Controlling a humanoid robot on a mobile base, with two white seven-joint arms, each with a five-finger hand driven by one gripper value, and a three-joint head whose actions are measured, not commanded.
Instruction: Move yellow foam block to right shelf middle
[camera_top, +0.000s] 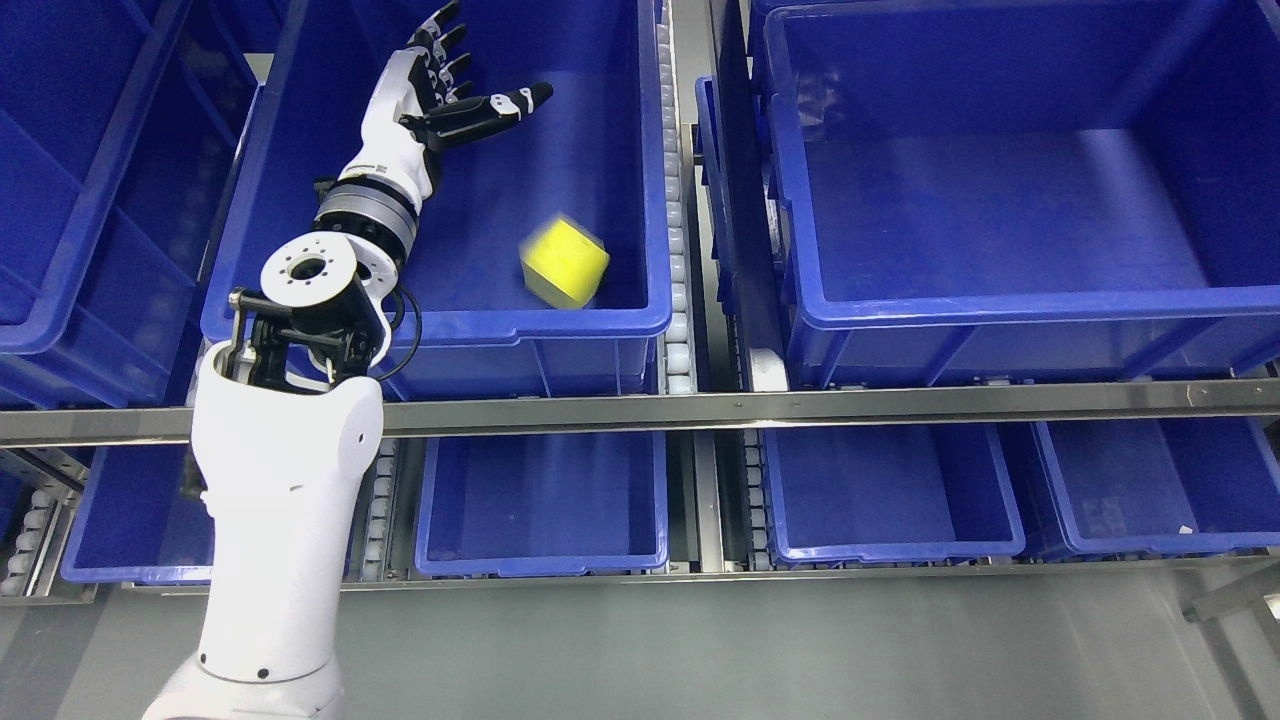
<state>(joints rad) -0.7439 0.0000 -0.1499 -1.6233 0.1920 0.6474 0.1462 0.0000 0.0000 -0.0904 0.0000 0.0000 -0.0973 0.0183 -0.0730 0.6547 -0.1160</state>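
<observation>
reaching into the blue bin (600, 320) on the left, our left hand (450, 85) has its fingers spread wide and holds nothing. the yellow block (563, 264), blurred, is apart from it, near the bin's front right corner.

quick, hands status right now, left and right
Left hand: open, fingers spread, holding nothing; yellow foam block lies apart in the bin.
Right hand: not in view.
</observation>
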